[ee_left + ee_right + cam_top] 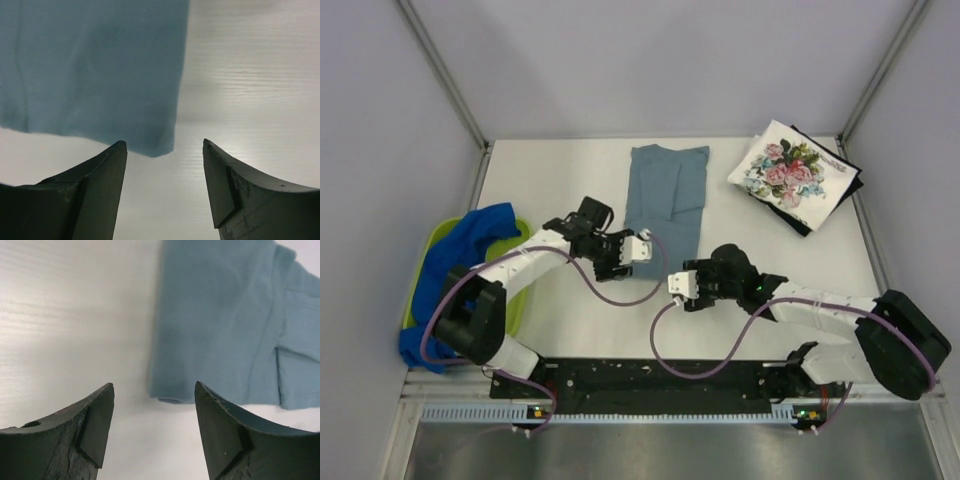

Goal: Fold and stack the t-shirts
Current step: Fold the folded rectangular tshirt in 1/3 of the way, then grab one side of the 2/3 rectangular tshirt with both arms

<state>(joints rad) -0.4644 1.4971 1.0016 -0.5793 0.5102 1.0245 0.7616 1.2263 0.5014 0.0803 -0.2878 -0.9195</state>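
Grey-blue shirt lies upper centre on bench, already narrowed lengthwise. Left end effector & right end effector both spread, empty, near its bottom hem. Mid-fold, I'd say; next needs pinching hem corners, then folding upward.

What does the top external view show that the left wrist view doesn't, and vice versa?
Only top external: the floral t-shirt on the black t-shirt, the royal blue t-shirt draped over the lime-green tray, the right gripper. Only left wrist: a close-up of the left gripper, open, just short of a cloth corner. Both: the grey-blue t-shirt on the table.
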